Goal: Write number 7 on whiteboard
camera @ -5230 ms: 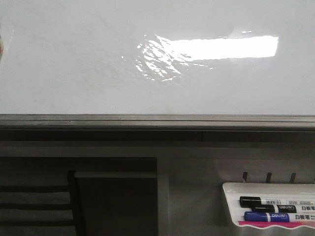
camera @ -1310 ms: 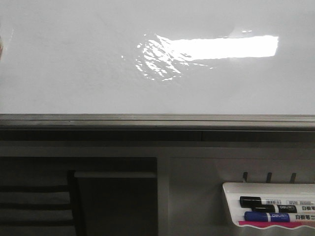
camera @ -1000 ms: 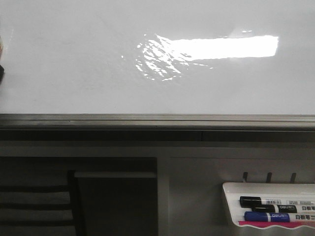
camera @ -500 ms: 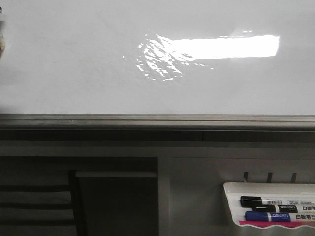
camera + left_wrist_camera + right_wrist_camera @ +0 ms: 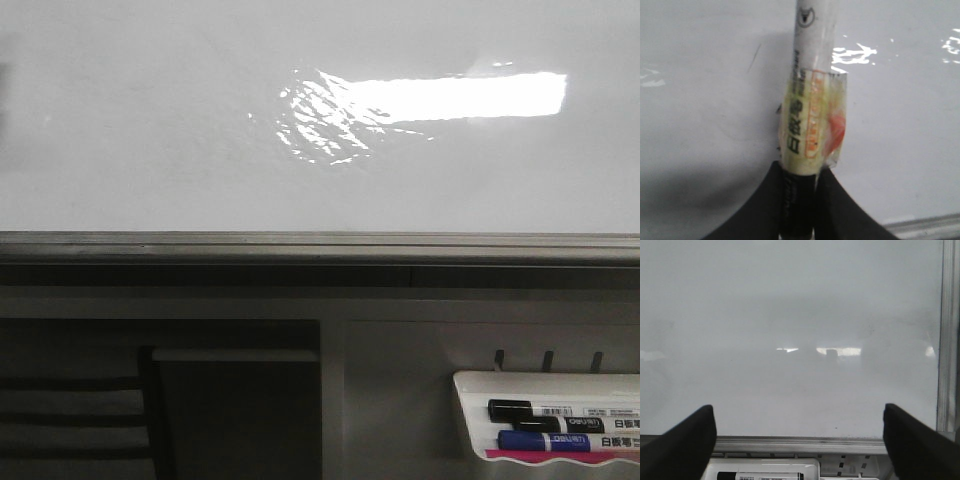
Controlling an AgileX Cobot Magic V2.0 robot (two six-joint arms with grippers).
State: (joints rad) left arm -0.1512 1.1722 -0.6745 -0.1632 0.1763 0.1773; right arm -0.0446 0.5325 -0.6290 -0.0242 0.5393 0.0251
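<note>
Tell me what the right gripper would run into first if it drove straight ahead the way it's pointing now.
Most likely the whiteboard. The right gripper is open and empty, facing the bare white surface, with nothing between. The grey edge rail and marker tray sit below that line, though depth is hard to judge.

Left-edge marker (image 5: 810, 100) glimpse now gone

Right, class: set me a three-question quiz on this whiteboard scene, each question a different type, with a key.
1. True or false: the right gripper holds a marker.
2. What is clamped between the left gripper's fingers?
3. In the front view, the tray shows which markers? A) black and blue B) red and green C) none

Key: 1. False, its fingers are apart and empty. 2. A marker, in front of the whiteboard. 3. A.
</note>
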